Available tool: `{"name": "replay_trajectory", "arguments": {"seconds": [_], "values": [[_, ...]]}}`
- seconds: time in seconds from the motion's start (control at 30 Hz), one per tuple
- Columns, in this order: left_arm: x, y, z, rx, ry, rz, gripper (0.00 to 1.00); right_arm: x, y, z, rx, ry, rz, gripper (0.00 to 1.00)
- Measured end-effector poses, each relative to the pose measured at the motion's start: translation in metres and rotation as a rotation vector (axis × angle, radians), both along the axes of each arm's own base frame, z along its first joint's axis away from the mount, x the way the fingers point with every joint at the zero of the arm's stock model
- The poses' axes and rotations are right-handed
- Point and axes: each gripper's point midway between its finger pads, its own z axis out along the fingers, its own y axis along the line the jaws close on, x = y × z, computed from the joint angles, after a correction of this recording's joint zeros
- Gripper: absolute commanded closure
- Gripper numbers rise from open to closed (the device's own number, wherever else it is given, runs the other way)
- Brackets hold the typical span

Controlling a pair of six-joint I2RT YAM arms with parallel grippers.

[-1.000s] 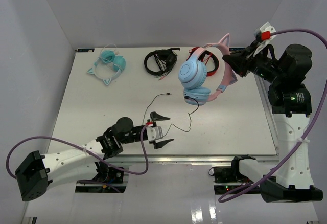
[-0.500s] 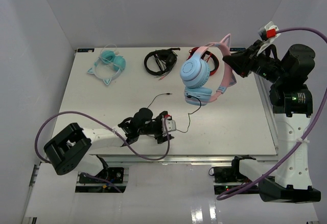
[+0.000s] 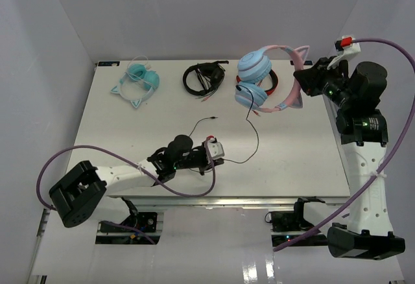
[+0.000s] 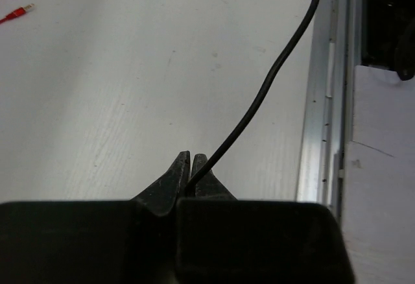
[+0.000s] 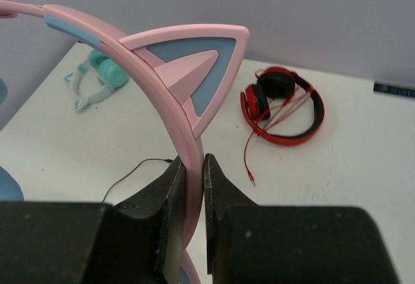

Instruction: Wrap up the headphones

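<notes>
The headphones (image 3: 256, 76), with light blue ear cups and a pink cat-ear headband (image 5: 162, 70), hang in the air at the back right. My right gripper (image 3: 303, 82) (image 5: 192, 167) is shut on the headband just below one cat ear. Their thin dark cable (image 3: 253, 125) (image 4: 272, 80) drops from the lower ear cup and runs across the table to my left gripper (image 3: 219, 161) (image 4: 190, 167), which is shut on it near the front edge. The cable's plug end (image 3: 213, 118) lies loose on the table.
Teal cat-ear headphones (image 3: 137, 82) lie at the back left, black headphones (image 3: 203, 78) at the back middle, and red headphones (image 5: 283, 106) behind the lifted pair. The table's metal front rail (image 4: 321, 102) runs just right of my left fingers.
My left gripper moved in over the cable and went from open to shut on it. My right gripper moved the headphones down and back, pulling the cable straighter.
</notes>
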Motion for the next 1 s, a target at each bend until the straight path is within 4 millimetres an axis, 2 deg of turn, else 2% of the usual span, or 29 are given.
{"name": "replay_trajectory", "arguments": {"seconds": [0.17,0.3,0.4,0.5,0.6,0.67,0.73,0.83,0.9,1.0], "values": [[-0.032,-0.017,0.008,0.035,0.080,-0.007,1.00,0.033,-0.032,-0.057,0.074,0.186,-0.248,0.92],[-0.046,-0.037,0.017,0.114,0.111,0.004,1.00,0.056,-0.048,-0.099,-0.003,0.260,-0.413,0.92],[-0.052,-0.052,0.037,0.160,0.098,0.007,1.00,0.064,-0.047,-0.135,-0.134,0.288,-0.467,0.92],[-0.059,-0.063,0.057,0.225,0.081,0.003,1.00,0.064,-0.037,-0.175,-0.300,0.319,-0.441,0.92],[-0.059,-0.073,0.092,0.274,0.036,0.017,1.00,0.056,-0.026,-0.212,-0.460,0.351,-0.341,0.92],[-0.053,-0.071,0.117,0.293,-0.008,0.045,1.00,0.046,-0.019,-0.230,-0.555,0.353,-0.233,0.92],[-0.042,-0.062,0.140,0.303,-0.055,0.089,1.00,0.032,-0.011,-0.236,-0.605,0.327,-0.112,0.92],[-0.027,-0.046,0.163,0.314,-0.115,0.145,1.00,0.014,0.006,-0.222,-0.625,0.238,0.051,0.92],[-0.017,-0.035,0.172,0.322,-0.134,0.173,1.00,0.006,0.020,-0.209,-0.613,0.169,0.142,0.92],[0.004,-0.019,0.174,0.337,-0.135,0.227,1.00,-0.006,0.039,-0.195,-0.588,0.091,0.267,0.92]]}}
